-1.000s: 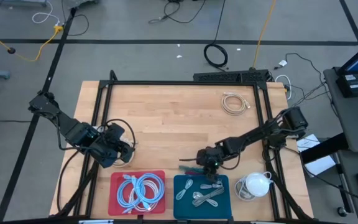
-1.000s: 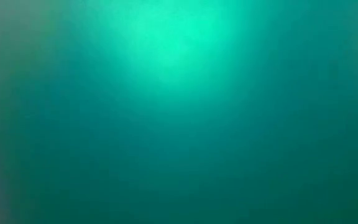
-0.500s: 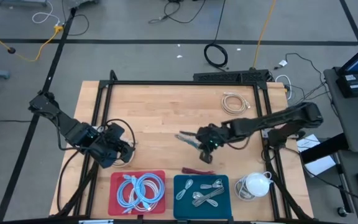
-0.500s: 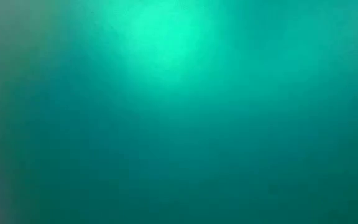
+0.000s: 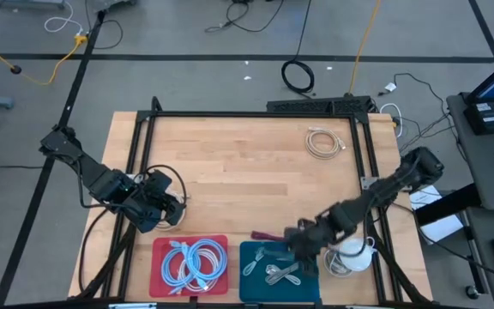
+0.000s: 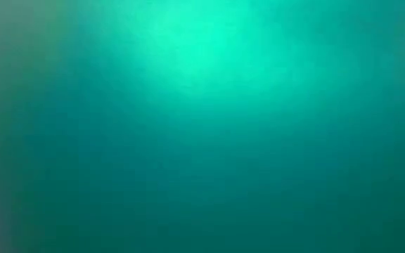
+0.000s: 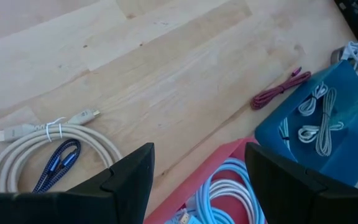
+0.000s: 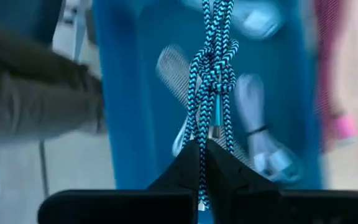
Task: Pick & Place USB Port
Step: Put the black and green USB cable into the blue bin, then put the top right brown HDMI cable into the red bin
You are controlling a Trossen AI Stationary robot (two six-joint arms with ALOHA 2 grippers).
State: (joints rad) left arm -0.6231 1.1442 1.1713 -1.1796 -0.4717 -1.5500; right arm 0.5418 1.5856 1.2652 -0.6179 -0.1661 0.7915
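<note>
Right gripper point(image 8: 202, 149) clamped on a blue braided cable point(image 8: 213, 68), dangling over the blue tray point(image 5: 251, 266) at the table's front edge. Lower first — then release, clear of the grey cables point(image 5: 281, 270) inside. Left gripper point(image 5: 168, 210) parked near the left edge, fingers spread, empty.

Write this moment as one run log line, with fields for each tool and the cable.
right tool: shut on braided cable | position: above blue tray | left tool: open, waiting near red tray

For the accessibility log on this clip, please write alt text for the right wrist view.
The right gripper, shut on a blue-and-black braided cable, holds it dangling over a blue plastic tray containing pale grey cables. A magenta cable lies on the wooden table beside the tray.
</note>
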